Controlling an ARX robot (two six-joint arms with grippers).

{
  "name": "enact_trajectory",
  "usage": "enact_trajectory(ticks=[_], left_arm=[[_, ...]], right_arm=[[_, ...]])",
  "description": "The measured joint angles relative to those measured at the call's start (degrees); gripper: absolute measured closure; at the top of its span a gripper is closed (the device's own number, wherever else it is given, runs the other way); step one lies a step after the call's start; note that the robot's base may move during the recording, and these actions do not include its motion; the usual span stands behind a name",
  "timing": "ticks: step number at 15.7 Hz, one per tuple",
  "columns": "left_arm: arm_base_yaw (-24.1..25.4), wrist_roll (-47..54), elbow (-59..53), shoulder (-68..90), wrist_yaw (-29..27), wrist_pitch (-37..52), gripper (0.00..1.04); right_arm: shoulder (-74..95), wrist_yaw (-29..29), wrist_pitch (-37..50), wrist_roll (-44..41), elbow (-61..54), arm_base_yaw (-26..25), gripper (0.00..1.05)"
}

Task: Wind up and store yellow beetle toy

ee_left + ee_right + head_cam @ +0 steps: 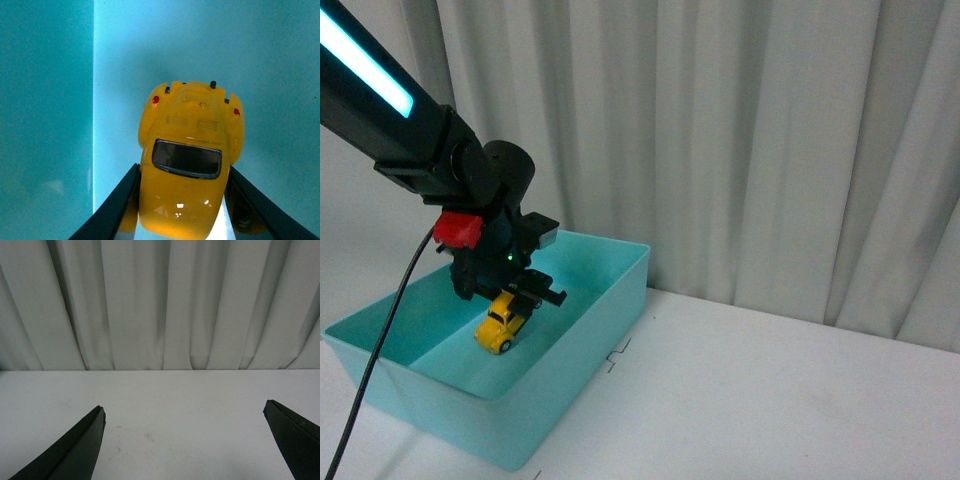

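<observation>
The yellow beetle toy hangs tail down inside the teal bin, close to the bin's floor, held by my left gripper. In the left wrist view the yellow beetle toy shows its dark window and red tail lights, with my left gripper shut on its sides by both black fingers. My right gripper is open and empty over the white table; it is not in the front view.
The teal bin stands at the left of the white table, its far end near the curtain. A black cable hangs from my left arm over the bin's left wall. A grey curtain closes off the back.
</observation>
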Motion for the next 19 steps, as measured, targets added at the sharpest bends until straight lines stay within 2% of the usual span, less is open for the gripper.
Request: enact_trajectory(ticks=[5,6,9,12,13,14,15,16,19], left_arm=[[0.5,-0.7,2.3,0.0,1.7,-1.4,0.11],[0.9,-1.5,2.4,-0.3,2.8,-1.1,0.05],[1.8,-1.8,-1.5,-8.6,9.6,4.1,0.07],[1.8,-1.7,-13.6,-28.1,16.7,10.8,0.07],[1.5,-3.5,-21.7,-33.9,20.2,23.6,0.12],[0.3,-9.4,-34.6,-43.3,22.3,40.5,0.27],[-0.7,-12.3,-44.1,-51.8,22.1,48.0,0.37],[-2.5,-14.9,-54.3,-62.4,20.8,56.0,0.55],[-5.7,-16.4,-69.9,-69.1,17.2,58.1,1.02]], right_arm=[[0.0,0.0,0.0,0.0,0.0,0.0,0.07],[0.0,0.0,0.0,0.0,0.0,0.0,0.07],[0.0,0.0,0.0,0.0,0.0,0.0,0.07],[0.0,0.0,0.0,0.0,0.0,0.0,0.07],[0.0,0.0,0.0,0.0,0.0,0.0,0.07],[0.0,0.0,0.0,0.0,0.0,0.0,0.07],[0.0,0.0,0.0,0.0,0.0,0.0,0.07],[0.0,0.0,0.0,0.0,0.0,0.0,0.07],[0.0,0.0,0.0,0.0,0.0,0.0,0.07]])
